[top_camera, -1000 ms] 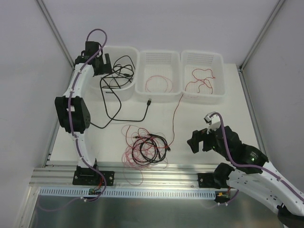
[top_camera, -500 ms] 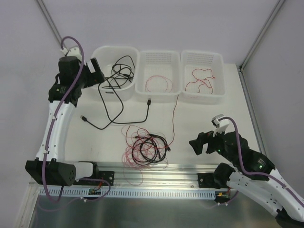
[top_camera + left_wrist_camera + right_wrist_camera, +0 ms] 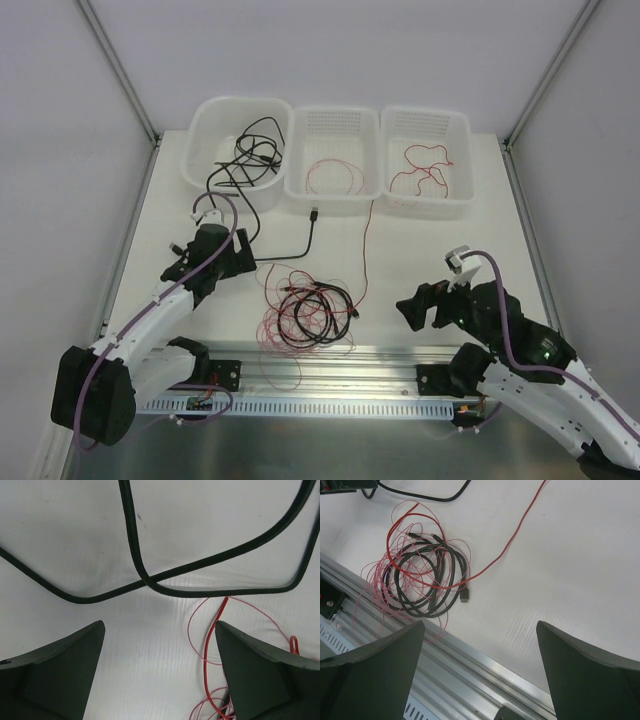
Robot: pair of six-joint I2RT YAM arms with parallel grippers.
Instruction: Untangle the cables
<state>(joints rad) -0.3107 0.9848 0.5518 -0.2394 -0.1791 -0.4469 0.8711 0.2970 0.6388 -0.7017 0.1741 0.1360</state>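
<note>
Untangling underway: cable tangle (image 3: 310, 316) sits at the table's (image 3: 450, 250) near edge.
Left gripper (image 3: 160, 625), wide and empty, hovers over a black cable (image 3: 129, 535), likely pinching next; right gripper (image 3: 480, 627) equally wide.

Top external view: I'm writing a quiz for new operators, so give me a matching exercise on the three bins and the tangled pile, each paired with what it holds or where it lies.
Things:
1. left tub
2. middle basket
3. right basket
4. tangled pile

Matches:
A. holds a squiggled red wire
B. lies on the table by the near rail
C. holds a black cable that spills over its front
D. holds a fine pinkish-red loop

Pairs: 1-C, 2-D, 3-A, 4-B.
</note>
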